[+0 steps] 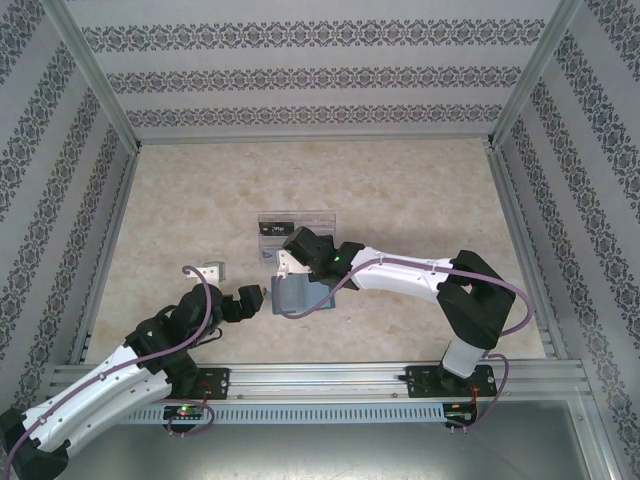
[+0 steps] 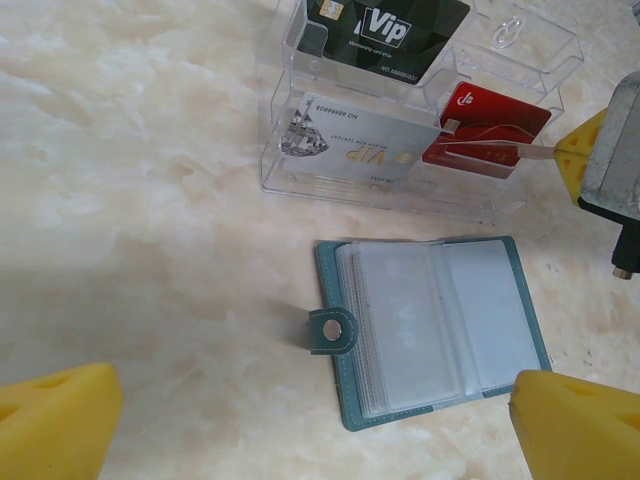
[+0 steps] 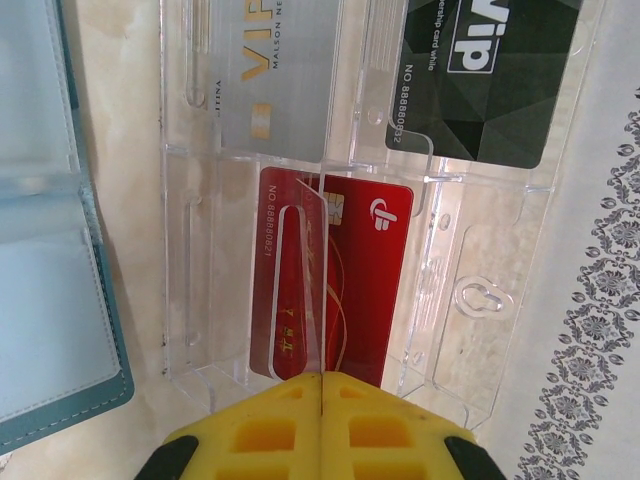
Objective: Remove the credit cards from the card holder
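The card holder (image 2: 430, 330) lies open and flat midway between the tabletop's (image 1: 180, 200) side edges, nearer its near edge. Just beyond it, the clear tray (image 2: 515, 40) holds a silver card (image 2: 350, 145), a black card (image 2: 390, 30) and a red card (image 3: 350, 270). The right gripper (image 3: 322, 385) is pressed shut at the red card's edge. The left gripper (image 2: 315, 420) stands wide open just beside the holder.

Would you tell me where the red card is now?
In the right wrist view, the red card lies in the clear tray, below the silver VIP card, with the card holder alongside.
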Available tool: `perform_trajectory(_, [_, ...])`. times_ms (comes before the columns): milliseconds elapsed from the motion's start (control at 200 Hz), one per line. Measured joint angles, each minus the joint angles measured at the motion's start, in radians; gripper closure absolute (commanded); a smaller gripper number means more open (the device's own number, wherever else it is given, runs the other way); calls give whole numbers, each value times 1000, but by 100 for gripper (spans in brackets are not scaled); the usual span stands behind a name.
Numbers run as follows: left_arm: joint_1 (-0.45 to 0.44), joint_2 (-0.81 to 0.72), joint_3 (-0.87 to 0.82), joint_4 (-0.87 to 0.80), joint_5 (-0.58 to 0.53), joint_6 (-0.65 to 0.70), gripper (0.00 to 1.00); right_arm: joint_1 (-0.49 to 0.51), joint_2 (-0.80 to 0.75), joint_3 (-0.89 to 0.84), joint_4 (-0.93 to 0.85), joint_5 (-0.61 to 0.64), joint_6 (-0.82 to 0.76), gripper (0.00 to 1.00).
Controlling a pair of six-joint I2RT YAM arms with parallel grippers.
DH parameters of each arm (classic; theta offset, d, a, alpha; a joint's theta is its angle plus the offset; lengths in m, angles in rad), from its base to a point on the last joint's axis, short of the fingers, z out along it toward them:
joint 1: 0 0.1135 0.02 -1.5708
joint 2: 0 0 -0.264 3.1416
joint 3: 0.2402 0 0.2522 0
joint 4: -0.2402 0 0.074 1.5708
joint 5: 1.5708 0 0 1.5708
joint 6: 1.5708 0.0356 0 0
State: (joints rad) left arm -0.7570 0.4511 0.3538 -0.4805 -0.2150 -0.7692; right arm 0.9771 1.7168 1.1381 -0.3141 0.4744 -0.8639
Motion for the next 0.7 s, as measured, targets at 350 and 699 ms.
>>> perform_trajectory(350, [0,-2,-2,-3,0,0,0,0,0,58,-35,1,27,100])
perform_trajectory(699, [0,-6,-7,-4,0,0,0,-38,20,60,-45,-5,61,100])
